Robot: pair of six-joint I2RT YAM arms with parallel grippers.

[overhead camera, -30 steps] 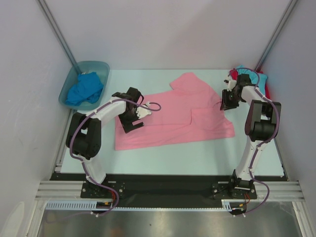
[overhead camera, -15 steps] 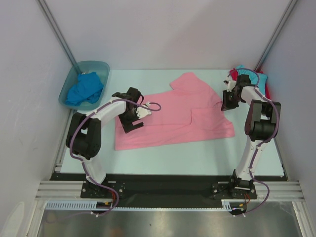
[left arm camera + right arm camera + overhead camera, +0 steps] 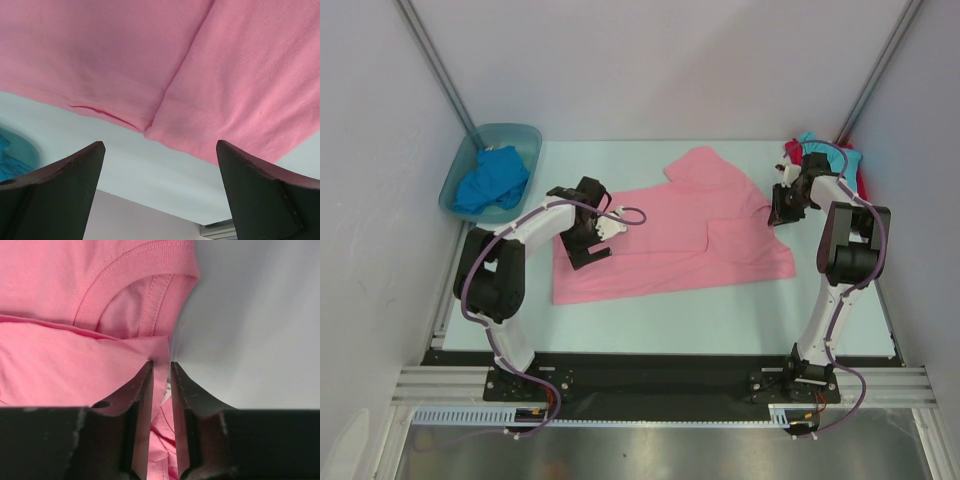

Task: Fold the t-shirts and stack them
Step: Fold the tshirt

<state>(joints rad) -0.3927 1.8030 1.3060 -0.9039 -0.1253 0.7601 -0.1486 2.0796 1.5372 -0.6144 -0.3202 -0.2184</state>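
One pink t-shirt [image 3: 670, 235] is spread flat on the table [image 3: 720, 310], its collar-side edge between the still-closing fingers of the right gripper [image 3: 161, 371], seemingly so a fold can be drawn over, while the left gripper [image 3: 160, 145] is held wide open and empty above the shirt's left part.

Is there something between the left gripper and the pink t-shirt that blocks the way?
No, nothing visible stands between them. The left gripper hangs open right above the pink t-shirt, near its edge.
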